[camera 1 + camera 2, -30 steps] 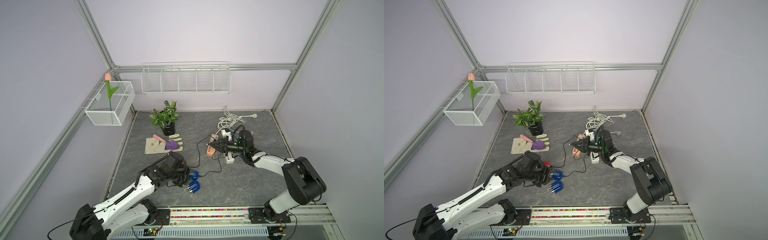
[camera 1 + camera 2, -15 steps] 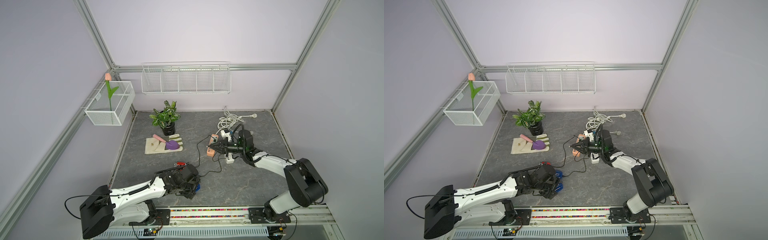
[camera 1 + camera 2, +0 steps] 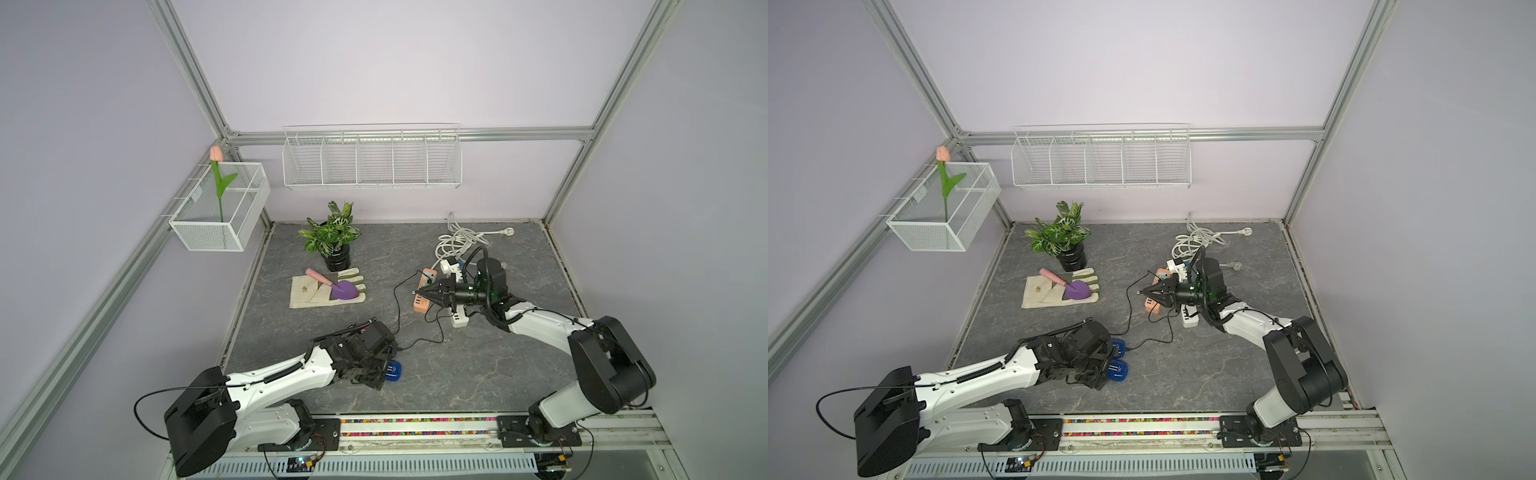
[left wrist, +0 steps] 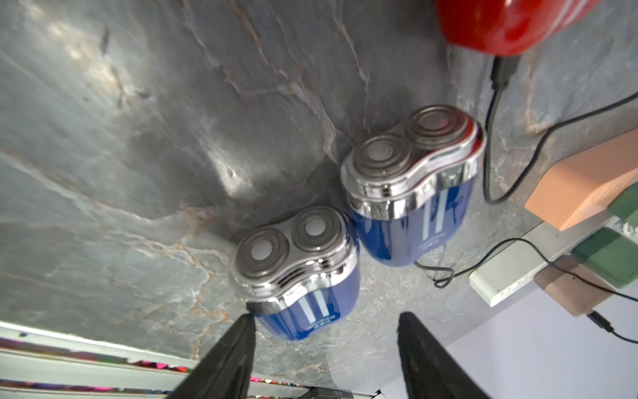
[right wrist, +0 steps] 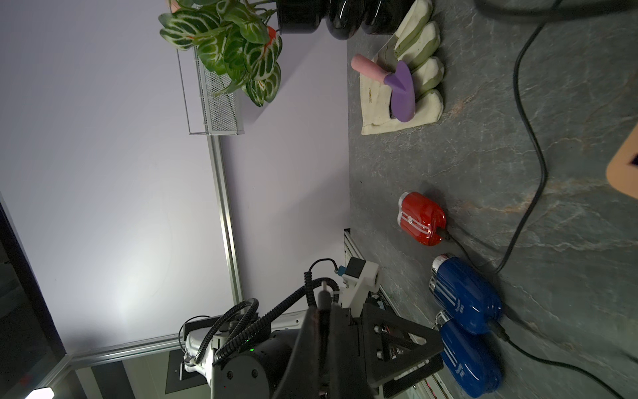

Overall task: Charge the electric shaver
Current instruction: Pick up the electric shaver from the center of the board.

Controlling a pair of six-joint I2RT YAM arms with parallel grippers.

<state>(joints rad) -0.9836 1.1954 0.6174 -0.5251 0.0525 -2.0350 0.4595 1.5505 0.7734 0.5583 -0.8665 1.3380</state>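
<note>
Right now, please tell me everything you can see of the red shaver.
The red shaver is rounded, with a glossy, plastic-looking shell, white stripes and a round white button. It lies on the grey stone-patterned table, apart from the nearest blue shaver. A black cable is plugged into its end. Nothing else touches it. Its cutting head is hardly visible.

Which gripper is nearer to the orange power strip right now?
Right. The right gripper hovers well above the table near the orange power strip, shut on a cable plug. The left gripper is far off near the front rail, open beside the two blue shavers.
</note>
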